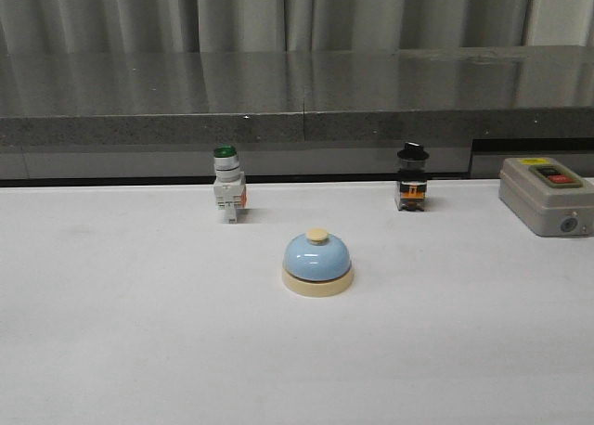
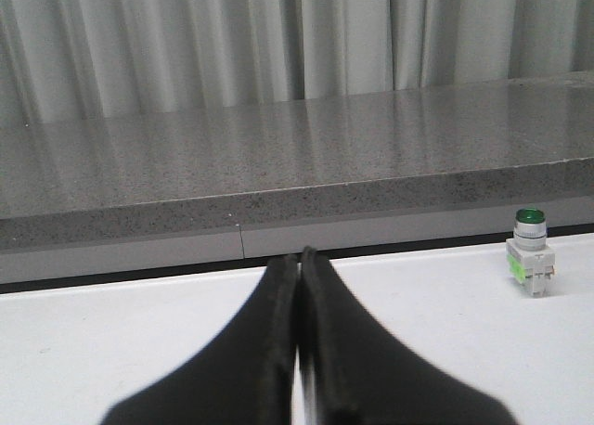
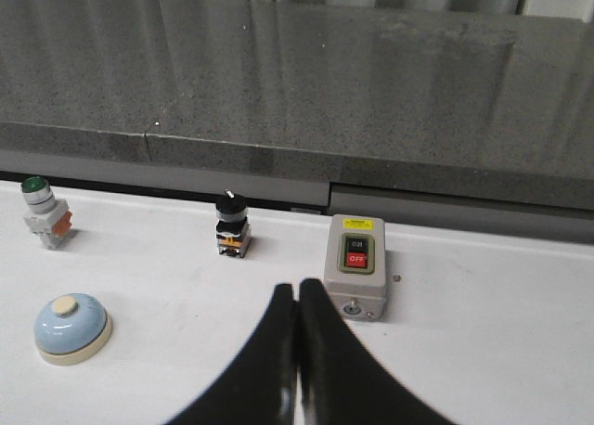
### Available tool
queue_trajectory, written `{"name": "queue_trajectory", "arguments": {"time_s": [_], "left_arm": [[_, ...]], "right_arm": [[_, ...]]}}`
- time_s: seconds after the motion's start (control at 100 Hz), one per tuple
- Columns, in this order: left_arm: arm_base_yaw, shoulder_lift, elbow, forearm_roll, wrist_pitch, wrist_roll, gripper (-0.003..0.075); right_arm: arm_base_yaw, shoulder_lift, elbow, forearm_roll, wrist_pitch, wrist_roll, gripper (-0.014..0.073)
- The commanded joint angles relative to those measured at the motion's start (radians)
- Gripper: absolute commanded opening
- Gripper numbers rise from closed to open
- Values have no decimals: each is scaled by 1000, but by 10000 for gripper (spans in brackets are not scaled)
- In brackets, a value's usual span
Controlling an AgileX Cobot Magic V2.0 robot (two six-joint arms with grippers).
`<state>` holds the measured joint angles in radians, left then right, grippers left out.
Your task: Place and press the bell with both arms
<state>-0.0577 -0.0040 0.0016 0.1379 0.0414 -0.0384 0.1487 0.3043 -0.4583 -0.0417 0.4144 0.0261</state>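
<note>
The light-blue bell (image 1: 316, 262) with cream base and knob stands upright near the middle of the white table; it also shows in the right wrist view (image 3: 71, 327). No arm shows in the front view. My left gripper (image 2: 298, 258) is shut and empty above the table, with the bell out of its view. My right gripper (image 3: 297, 289) is shut and empty, to the right of the bell and in front of the grey box.
A green-capped white push-button switch (image 1: 227, 182) stands behind the bell to the left. A black selector switch (image 1: 411, 177) stands behind to the right. A grey box with red and black buttons (image 1: 548, 195) sits at the far right. A grey stone ledge (image 1: 297, 96) runs along the back.
</note>
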Motion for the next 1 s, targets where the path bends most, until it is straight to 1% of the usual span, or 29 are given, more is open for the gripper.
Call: {"name": "queue_trajectory", "arguments": {"time_s": [0.0, 0.14, 0.27, 0.48, 0.62, 0.7, 0.99], "left_arm": [[0, -29, 41, -1, -78, -7, -20], [0, -29, 41, -1, -78, -7, -20], [0, -29, 41, -1, -78, -7, -20], [0, -29, 41, -1, -78, -7, -20], [0, -29, 41, -1, -78, -7, -20], [0, -29, 41, -1, -78, -7, -20], [0, -29, 41, -1, -78, -7, -20]], "right_arm": [[-9, -44, 49, -22, -161, -2, -60], [-9, -134, 188, -20, -248, 2, -60], [-9, -208, 302, -19, -295, 52, -60], [-23, -292, 424, -9, -362, 86, -60], [-64, -301, 472, 7, -420, 86, -60], [-82, -301, 471, 7, -425, 86, -60], [-87, -301, 471, 7, -438, 86, -60]]}}
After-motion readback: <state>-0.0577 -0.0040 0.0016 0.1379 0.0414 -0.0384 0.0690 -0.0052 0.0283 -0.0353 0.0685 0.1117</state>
